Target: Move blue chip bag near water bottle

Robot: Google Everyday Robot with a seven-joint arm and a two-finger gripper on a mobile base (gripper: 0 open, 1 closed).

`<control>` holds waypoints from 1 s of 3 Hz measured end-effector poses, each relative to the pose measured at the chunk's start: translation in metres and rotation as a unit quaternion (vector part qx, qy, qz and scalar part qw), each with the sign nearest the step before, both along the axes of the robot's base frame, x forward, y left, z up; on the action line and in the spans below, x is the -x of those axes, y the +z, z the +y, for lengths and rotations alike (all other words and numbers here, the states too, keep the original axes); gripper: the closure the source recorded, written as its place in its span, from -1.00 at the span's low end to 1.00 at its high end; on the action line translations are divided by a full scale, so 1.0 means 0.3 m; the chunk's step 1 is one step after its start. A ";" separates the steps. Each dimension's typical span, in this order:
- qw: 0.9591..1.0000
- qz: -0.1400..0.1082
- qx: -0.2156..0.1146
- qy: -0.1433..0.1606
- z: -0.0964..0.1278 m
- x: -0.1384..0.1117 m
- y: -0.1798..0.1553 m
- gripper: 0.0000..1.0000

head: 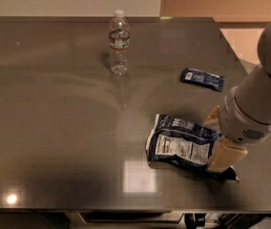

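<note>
The blue chip bag lies flat on the grey table at the front right, its white nutrition panel facing up. The water bottle, clear with a white cap and a red, white and green label band, stands upright at the back centre, far from the bag. My gripper is low over the bag's right end. One cream finger is on the near side and the other on the far side, with the bag's end between them. The jaws stand apart, open around the bag.
A small flat blue packet lies on the table behind the gripper, towards the right edge. My white arm comes in from the right. The table's front edge runs just below the bag.
</note>
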State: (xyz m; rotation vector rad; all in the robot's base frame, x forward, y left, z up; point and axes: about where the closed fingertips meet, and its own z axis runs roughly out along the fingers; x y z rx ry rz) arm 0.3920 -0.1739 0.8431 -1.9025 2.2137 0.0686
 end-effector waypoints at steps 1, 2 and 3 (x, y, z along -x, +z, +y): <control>1.000 0.010 0.004 0.002 0.006 0.006 0.000 0.22; 1.000 0.010 0.004 0.012 0.045 -0.009 0.051 0.69; 1.000 -0.007 0.001 0.030 0.130 -0.067 0.138 1.00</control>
